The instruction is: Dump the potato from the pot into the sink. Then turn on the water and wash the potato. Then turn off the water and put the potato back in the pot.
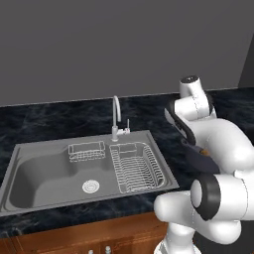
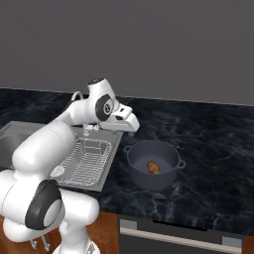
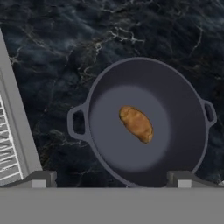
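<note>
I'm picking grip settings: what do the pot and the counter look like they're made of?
The pot looks like matte dark blue-grey metal, perhaps coated: even, dull surface, no glare. The counter looks like polished black marble or stone: white veining.

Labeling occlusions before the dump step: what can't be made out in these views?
- Pot in left base view: mostly hidden behind the arm.
- Sink in right base view: basin and drain blocked by the arm, cut by the left edge.
- Tool in hand view: only fingertips show.
- Potato: underside unseen.
</note>
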Robot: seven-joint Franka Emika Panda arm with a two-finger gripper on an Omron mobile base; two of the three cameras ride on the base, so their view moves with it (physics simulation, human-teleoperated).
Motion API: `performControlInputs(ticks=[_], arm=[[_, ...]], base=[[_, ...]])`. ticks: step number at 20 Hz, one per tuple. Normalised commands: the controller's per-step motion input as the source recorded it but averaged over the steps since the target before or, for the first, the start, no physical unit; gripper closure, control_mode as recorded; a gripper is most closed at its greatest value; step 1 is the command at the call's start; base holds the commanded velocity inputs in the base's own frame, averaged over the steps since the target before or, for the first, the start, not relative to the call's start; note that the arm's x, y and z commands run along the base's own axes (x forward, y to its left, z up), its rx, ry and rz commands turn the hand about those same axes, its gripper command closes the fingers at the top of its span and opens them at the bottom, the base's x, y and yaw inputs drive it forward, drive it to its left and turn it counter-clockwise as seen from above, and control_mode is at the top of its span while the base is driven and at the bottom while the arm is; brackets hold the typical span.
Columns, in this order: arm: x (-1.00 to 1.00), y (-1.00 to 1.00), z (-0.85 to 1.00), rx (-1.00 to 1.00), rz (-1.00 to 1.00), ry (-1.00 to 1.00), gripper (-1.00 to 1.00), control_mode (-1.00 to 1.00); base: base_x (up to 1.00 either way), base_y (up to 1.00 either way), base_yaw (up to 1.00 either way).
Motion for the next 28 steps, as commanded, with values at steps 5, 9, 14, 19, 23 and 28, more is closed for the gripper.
performControlInputs(ticks=[5,9,14,19,23,28], arm=[[0.00,0.06,-0.24,0.00,0.00,0.06,-1.00,-1.00],[0.00,0.00,-0.37,0.03,0.00,0.08,-1.00,-1.00],[0.00,0.00,-0.43,0.06,0.01,0.10,-1.00,-1.00],[0.03,0.00,-0.24,0.03,0.00,0.06,-1.00,-1.00],[0.00,0.00,-0.14,0.00,0.00,0.01,-1.00,-1.00],[0.07,0.00,-0.15,0.00,0.00,0.01,-1.00,-1.00]], base=[[0.00,0.00,0.00],[0.00,0.00,0.00],[0.00,0.00,0.00],[0.00,0.00,0.00],[0.00,0.00,0.00],[0.00,0.00,0.00]])
